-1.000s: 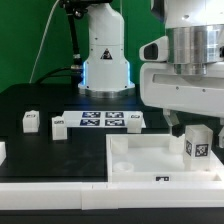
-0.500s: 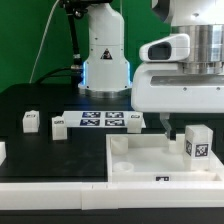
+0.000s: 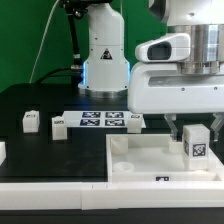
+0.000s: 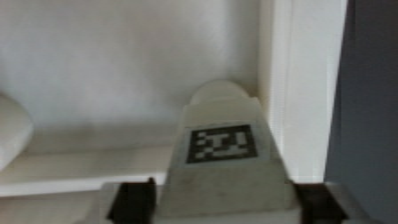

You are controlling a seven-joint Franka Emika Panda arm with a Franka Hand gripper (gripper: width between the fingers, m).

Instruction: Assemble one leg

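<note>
Claw [image 3: 196, 128] over one leg [image 3: 197, 143], three loose legs [image 3: 57, 125], one tray [image 3: 130, 160]

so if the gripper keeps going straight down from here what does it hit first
Probably the top of the leg in the white tray. The gripper points down with the leg between its fingers, so the leg's top would likely be hit first; the remaining gap is unclear.

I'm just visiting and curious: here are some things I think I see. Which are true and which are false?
1. A leg with a black-and-white tag stands upright in the white tray. True.
2. The claw is far from that leg. False: it is right above it, and the wrist view shows a finger on each side.
3. Two small white blocks sit on the dark table. True.
4. The marker board lies inside the tray. False: it lies on the table behind it.
</note>
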